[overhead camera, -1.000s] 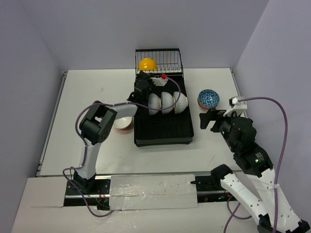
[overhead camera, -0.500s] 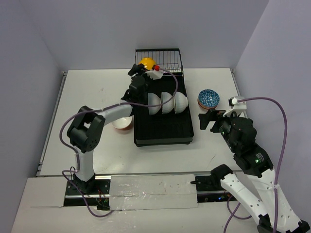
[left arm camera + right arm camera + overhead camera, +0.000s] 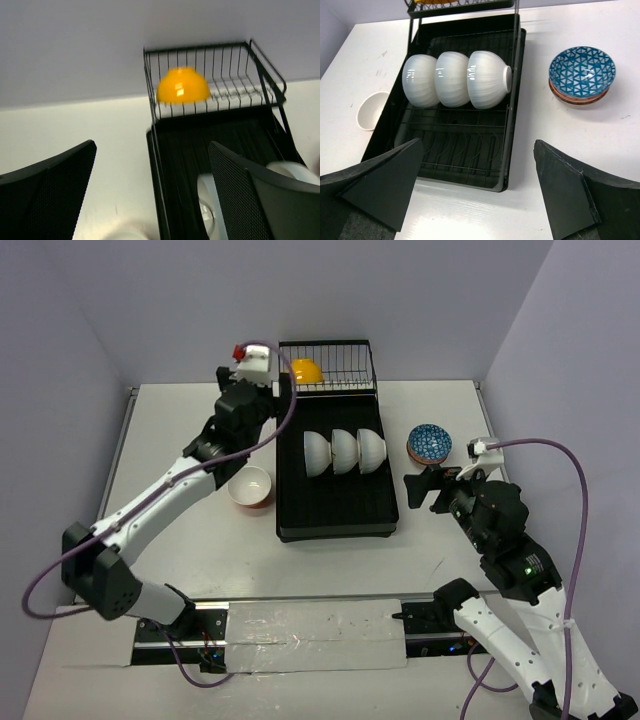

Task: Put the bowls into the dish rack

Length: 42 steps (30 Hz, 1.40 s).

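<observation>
Left fingers (image 3: pixel 50 190) wide open, empty, near dish rack (image 3: pixel 225 135); right fingers (image 3: pixel 570 195) likewise. Three white bowls (image 3: pixel 452 79) racked; yellow bowl (image 3: pixel 183 86) seemingly inverted at far end.

Lit brightly and evenly from overhead, with faint soft shadows beside the large black slatted dish rack (image 3: pixel 337 505). Small glare spots on the three glossy white round bowls (image 3: pixel 454 79) inside it. Blurred throughout the left wrist view, sharp elsewhere.

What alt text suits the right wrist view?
Three plain white round bowls lie on their sides in a row in the black slatted dish rack. A blue-patterned bowl sits on the white table to its right.
</observation>
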Each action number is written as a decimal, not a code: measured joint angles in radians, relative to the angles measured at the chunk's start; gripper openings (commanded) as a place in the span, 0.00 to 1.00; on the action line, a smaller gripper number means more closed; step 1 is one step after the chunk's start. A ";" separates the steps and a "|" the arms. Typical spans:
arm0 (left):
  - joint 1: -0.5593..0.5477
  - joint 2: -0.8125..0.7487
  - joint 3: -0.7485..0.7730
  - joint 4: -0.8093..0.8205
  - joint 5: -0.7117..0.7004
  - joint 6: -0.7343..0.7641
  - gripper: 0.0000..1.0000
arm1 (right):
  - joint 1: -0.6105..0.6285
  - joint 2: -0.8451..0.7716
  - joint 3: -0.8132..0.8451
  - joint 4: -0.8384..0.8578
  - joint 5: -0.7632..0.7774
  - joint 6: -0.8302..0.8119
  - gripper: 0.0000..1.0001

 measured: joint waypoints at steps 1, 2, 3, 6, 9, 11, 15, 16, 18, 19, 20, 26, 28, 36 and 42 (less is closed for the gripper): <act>0.003 -0.036 -0.018 -0.059 0.005 -0.064 0.99 | 0.000 0.002 0.000 0.002 -0.007 0.000 0.99; 0.009 -0.071 -0.043 -0.119 0.010 -0.130 0.99 | 0.000 0.003 0.000 0.005 -0.015 0.002 0.99; 0.013 -0.097 -0.063 -0.166 0.014 -0.179 0.99 | 0.000 0.006 0.000 0.008 -0.023 0.004 0.99; 0.038 -0.163 -0.140 -0.318 0.035 -0.337 0.99 | 0.000 0.014 -0.008 0.020 -0.047 0.018 0.99; 0.080 -0.203 -0.217 -0.443 0.068 -0.452 0.98 | 0.000 0.034 -0.022 0.029 -0.075 0.043 0.99; 0.125 -0.227 -0.285 -0.502 0.110 -0.519 0.96 | 0.000 0.048 -0.032 0.037 -0.094 0.061 0.98; 0.200 -0.252 -0.397 -0.581 0.179 -0.601 0.92 | 0.000 0.071 -0.044 0.043 -0.121 0.090 0.98; 0.211 -0.252 -0.418 -0.592 0.194 -0.614 0.89 | 0.000 0.075 -0.045 0.043 -0.127 0.097 0.97; 0.230 -0.251 -0.458 -0.603 0.227 -0.635 0.85 | 0.000 0.080 -0.049 0.048 -0.134 0.107 0.96; 0.239 -0.249 -0.475 -0.604 0.243 -0.645 0.79 | 0.000 0.082 -0.051 0.051 -0.137 0.111 0.95; 0.248 -0.245 -0.487 -0.604 0.255 -0.652 0.76 | 0.000 0.085 -0.052 0.053 -0.140 0.114 0.95; 0.308 -0.167 -0.503 -0.579 0.285 -0.662 0.60 | 0.000 0.092 -0.077 0.064 -0.164 0.133 0.95; 0.325 -0.141 -0.506 -0.562 0.288 -0.664 0.55 | 0.000 0.092 -0.087 0.064 -0.171 0.138 0.95; 0.359 -0.046 -0.506 -0.502 0.305 -0.673 0.29 | 0.000 0.099 -0.091 0.066 -0.179 0.144 0.95; 0.360 -0.022 -0.503 -0.476 0.320 -0.668 0.02 | 0.000 0.105 -0.096 0.072 -0.210 0.138 0.95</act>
